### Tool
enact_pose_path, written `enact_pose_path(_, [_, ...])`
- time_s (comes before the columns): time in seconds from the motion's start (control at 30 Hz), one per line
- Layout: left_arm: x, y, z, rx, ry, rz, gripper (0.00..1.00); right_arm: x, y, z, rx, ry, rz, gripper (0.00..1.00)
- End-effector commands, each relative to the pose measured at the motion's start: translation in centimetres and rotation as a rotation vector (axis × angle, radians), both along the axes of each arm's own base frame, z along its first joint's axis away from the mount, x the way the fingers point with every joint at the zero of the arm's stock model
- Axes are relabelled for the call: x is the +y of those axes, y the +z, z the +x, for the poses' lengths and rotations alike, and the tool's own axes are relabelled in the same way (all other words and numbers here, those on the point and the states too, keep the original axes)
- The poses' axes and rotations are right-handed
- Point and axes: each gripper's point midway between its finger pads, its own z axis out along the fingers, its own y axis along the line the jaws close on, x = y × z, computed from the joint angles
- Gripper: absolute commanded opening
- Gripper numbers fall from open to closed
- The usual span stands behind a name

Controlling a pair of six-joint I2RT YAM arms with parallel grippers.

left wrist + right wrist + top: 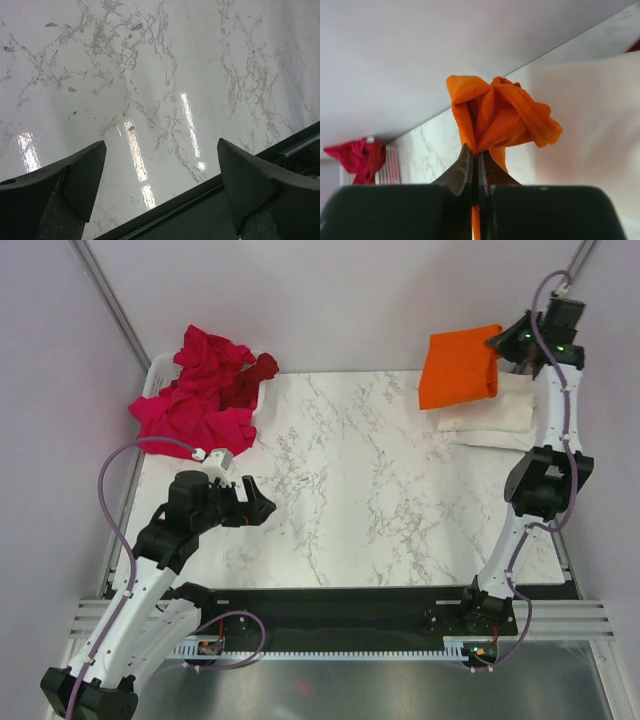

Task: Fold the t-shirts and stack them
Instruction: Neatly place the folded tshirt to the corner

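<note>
One folded orange t-shirt (pixel 458 370) bunched in clamped right jaws, left jaws wide apart

a white marble-patterned bench top (pixel 350 490) with grey veining fills the middle. plain pale lilac-grey walls (pixel 330 300) stand behind its far edge and along both sides. a slanted metal post (pixel 108 300) rises near the far left corner, a second post (pixel 585 255) near the far right corner. a black strip (pixel 340 602) and ribbed aluminium rails (pixel 570 618) run along the near edge. bright streaks of light (pixel 135 150) glare on the glossy surface.
</note>
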Motion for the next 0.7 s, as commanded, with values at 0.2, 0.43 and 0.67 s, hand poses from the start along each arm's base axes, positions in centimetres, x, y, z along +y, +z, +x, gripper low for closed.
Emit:
enact_pose_path(0.2, [0.0,0.8,0.5,-0.04,0.003,-0.002,1.0,-19.7,-14.8,-5.5,0.346,-0.318,0.202,0.98])
enact_pose_path(0.43, [-0.8,-0.2,-0.6,0.062,-0.011,-0.049,1.0,-22.0,-4.4,-8.9,0.22,-0.492,-0.023,0.98])
enact_pose_path(0.67, [-0.7,0.0,-0.6,0.05,-0.005,-0.05,1.0,-19.4,2.0,-12.7,0.105,-0.469,-0.089,0.95])
